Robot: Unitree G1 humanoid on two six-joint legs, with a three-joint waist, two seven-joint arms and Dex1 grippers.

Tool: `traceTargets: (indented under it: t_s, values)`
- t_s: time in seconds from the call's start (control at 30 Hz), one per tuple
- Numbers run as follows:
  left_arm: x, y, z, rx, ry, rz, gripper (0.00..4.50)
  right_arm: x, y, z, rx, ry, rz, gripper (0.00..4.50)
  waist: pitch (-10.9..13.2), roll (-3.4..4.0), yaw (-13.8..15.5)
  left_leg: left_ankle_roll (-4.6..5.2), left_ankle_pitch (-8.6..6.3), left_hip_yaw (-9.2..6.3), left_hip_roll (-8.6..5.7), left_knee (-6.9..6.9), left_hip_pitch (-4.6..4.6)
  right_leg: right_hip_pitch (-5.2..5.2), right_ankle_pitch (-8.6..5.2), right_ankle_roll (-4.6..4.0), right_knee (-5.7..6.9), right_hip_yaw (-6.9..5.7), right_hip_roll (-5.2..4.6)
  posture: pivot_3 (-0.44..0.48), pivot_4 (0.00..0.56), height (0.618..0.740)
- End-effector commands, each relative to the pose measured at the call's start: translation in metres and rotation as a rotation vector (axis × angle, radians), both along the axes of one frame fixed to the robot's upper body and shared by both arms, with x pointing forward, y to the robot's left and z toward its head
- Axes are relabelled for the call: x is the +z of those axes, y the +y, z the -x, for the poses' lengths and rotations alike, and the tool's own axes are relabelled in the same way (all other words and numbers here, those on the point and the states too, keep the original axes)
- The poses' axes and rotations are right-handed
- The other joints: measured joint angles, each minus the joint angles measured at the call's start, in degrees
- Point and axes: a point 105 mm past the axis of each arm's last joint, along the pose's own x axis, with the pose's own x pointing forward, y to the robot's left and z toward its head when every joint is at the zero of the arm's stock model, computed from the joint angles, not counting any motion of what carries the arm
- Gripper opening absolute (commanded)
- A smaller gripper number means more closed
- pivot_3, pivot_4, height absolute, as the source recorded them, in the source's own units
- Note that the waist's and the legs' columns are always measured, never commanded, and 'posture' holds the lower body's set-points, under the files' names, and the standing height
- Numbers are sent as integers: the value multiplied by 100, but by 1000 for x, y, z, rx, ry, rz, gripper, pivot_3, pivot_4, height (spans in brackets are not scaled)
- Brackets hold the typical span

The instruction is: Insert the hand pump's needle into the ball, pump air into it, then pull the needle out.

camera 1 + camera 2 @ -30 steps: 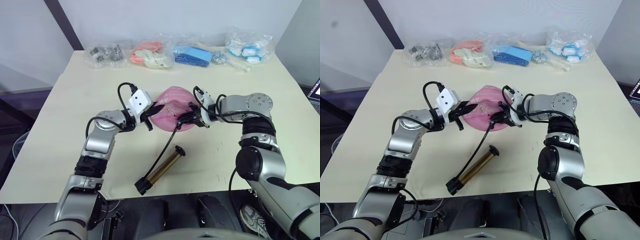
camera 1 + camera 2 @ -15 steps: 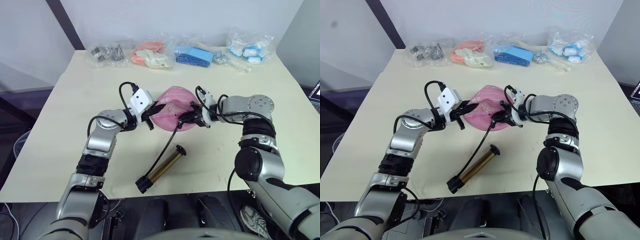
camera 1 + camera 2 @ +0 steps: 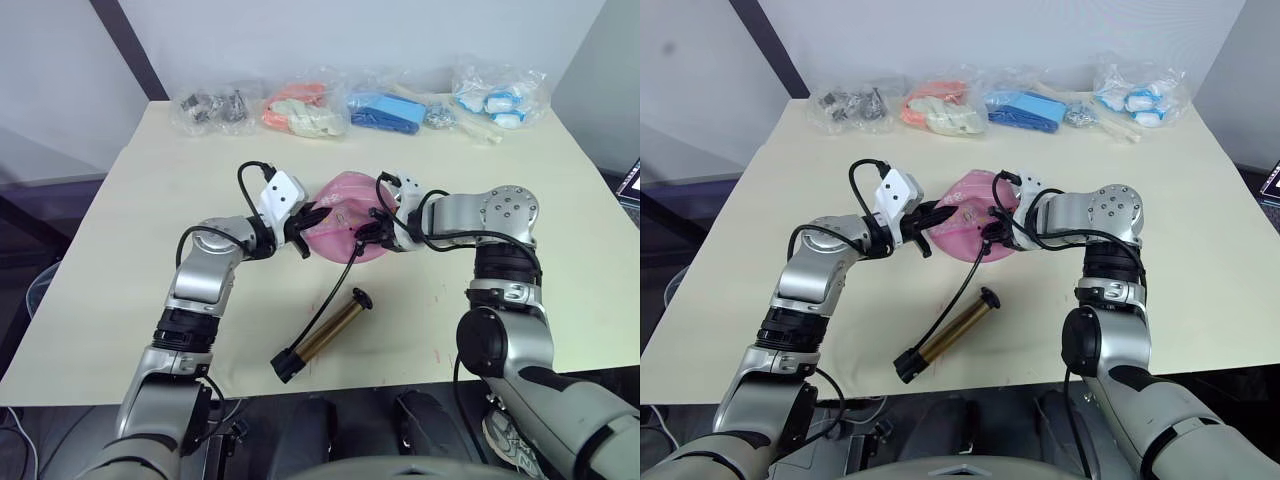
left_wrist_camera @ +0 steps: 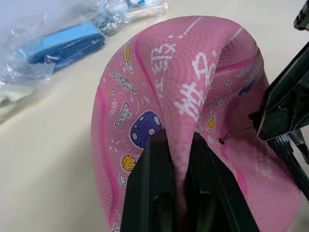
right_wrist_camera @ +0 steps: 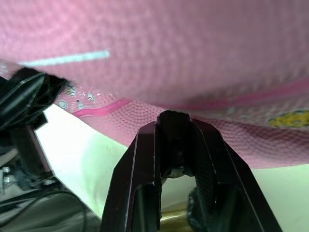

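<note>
Two pincers work centre frame: my left pincer [image 4: 181, 193] pinches the ball's [image 3: 345, 220] fold, my right pincer [image 5: 175, 154] grips the needle [image 5: 174, 166] fitting (steady, straight push needed).

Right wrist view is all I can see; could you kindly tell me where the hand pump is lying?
Observer: The hand pump lies ungripped on the table, between the ball and the table's near edge.
Operator: Thank you; what is the left end effector doing?
Observer: The left end effector pinches a fold of the dented ball.
Operator: And where is the needle's tip?
Observer: The needle, held in the right end effector, points at the valve hole, its tip about touching.
</note>
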Motion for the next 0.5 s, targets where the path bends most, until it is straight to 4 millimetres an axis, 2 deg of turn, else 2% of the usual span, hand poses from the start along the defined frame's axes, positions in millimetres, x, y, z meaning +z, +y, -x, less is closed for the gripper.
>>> traceTargets:
  t_s: [0.03,0.23,0.5]
  values:
    - [-17,-19,11,-74,101,2,41,16,-5,-6,3,-147,86,395,0,0,10,0,0,-1,-2,0,0,0,0,0,0,0,0,0,150,740]
    - [-18,-21,8,-39,147,24,41,13,1,0,135,-286,225,395,-1,0,31,0,0,-6,-4,1,1,5,0,0,-3,-3,-2,0,150,740]
    - [-26,-22,13,-53,176,-2,41,10,5,-3,169,-337,257,395,-2,-1,25,0,0,-7,-3,1,5,7,0,0,-3,-3,-2,0,150,740]
